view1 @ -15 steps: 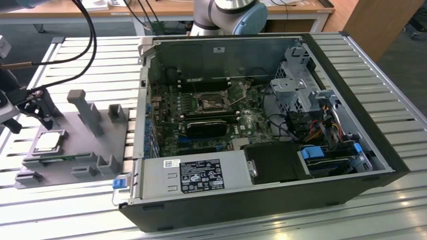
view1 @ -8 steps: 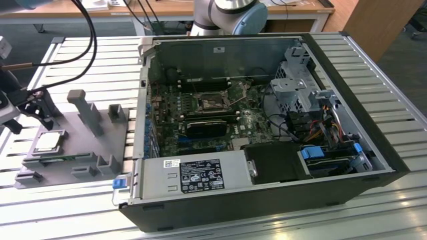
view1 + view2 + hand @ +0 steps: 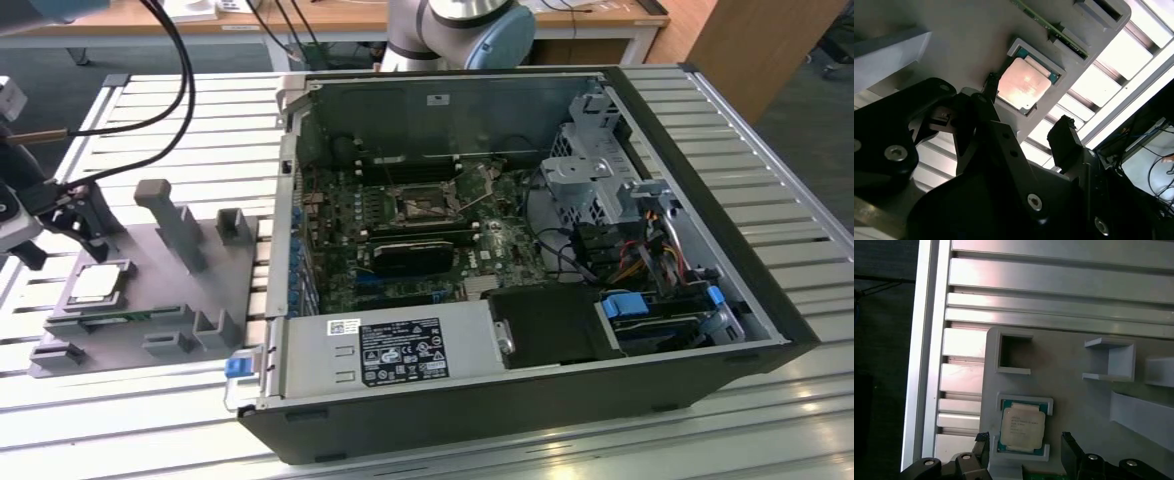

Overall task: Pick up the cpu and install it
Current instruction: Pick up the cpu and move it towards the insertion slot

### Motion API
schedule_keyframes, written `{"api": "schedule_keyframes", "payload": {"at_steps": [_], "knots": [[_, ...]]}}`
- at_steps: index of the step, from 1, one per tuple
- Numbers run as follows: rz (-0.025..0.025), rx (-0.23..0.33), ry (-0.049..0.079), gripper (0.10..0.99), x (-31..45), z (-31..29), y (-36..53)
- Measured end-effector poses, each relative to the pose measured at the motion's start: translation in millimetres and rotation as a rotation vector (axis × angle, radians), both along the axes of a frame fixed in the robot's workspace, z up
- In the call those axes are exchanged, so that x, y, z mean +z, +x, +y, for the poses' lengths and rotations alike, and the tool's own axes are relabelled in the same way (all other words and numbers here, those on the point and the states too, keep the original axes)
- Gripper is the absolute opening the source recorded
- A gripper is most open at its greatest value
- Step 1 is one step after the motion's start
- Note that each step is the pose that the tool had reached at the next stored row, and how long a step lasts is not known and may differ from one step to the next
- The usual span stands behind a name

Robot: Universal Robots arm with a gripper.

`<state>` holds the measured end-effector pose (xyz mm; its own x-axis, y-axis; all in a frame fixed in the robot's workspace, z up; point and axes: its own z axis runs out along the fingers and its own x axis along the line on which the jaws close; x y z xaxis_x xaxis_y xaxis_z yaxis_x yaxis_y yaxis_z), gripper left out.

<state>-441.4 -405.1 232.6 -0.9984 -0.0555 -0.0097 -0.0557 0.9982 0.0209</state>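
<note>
Wide open at the end effector, one finger to each side of the cpu, not touching it. Lying flat in a square pocket of the grey fixture on the slatted counter. Beside an opened computer case, toward the exterior view's right.

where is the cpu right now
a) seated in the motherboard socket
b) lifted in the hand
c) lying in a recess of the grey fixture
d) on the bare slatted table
c: in the first wrist view the cpu lies in a framed recess of the grey fixture, with the open hand straddling it, not gripping.
</note>
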Motion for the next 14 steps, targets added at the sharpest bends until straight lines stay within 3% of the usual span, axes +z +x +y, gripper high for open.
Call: {"api": "schedule_keyframes", "payload": {"at_steps": [5,14], "knots": [[0.0,-0.054,0.0,0.678,-4.6,0.1,0.0],[0.0002,-0.056,0.0,0.678,-12.2,0.1,-0.1]]}}
